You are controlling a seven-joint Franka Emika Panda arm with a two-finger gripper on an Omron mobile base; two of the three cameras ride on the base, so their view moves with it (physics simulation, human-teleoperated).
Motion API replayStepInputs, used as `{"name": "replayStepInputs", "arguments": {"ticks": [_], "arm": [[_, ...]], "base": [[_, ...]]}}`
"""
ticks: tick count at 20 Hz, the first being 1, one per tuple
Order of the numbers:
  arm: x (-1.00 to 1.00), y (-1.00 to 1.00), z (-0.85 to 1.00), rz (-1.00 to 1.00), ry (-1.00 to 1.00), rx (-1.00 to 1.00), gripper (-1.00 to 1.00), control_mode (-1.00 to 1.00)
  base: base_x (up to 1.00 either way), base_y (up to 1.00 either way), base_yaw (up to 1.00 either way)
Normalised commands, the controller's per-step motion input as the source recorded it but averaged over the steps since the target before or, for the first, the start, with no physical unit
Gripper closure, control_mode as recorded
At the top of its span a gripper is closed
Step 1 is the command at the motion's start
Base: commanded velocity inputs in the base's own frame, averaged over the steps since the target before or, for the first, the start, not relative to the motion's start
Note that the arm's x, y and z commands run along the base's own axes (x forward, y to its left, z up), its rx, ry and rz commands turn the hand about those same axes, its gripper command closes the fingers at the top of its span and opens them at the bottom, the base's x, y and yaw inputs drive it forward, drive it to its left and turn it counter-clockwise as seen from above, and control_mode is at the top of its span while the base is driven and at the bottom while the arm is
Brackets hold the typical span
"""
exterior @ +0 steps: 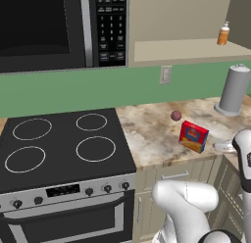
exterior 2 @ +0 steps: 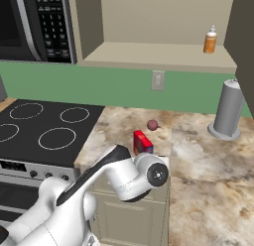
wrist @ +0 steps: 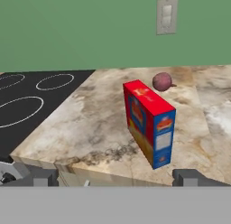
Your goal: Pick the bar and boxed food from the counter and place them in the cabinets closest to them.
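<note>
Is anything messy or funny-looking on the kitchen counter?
Nothing is spilled or broken. The red box stands upright but turned at a slant to the counter edge. A small dark-red ball sits loose behind it. The cabinet above has its inside showing, with an orange bottle on the shelf.

Lighting is even and moderately bright in all three views, with no distinct source apparent. Shadows are faint: the soft dark patch on the counter [wrist: 103, 123] beside the boxed food [wrist: 149, 123] is marbling. The microwave [exterior: 44, 26] front is dark and without glare. Edges are slightly soft and jagged from low resolution. No motion blur or edge distortion noted.
</note>
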Motion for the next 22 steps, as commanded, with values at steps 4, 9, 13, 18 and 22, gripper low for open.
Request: {"name": "replayStepInputs", "arguments": {"ticks": [4,9,13,18,22], "arm": [[0.15,0.0,-0.19,0.0,0.0,0.0,-1.0,-1.0],[0.18,0.0,-0.13,0.0,0.0,0.0,-1.0,-1.0],[0.17,0.0,-0.11,0.0,0.0,0.0,-1.0,-1.0],[0.09,0.0,-0.11,0.01,-0.01,0.0,-1.0,-1.0],[0.01,-0.02,-0.12,0.03,-0.03,0.0,-1.0,-1.0]], "base": [[0.0,0.0,0.0],[0.0,0.0,0.0],[0.0,0.0,0.0],[0.0,0.0,0.0],[0.0,0.0,0.0]]}}
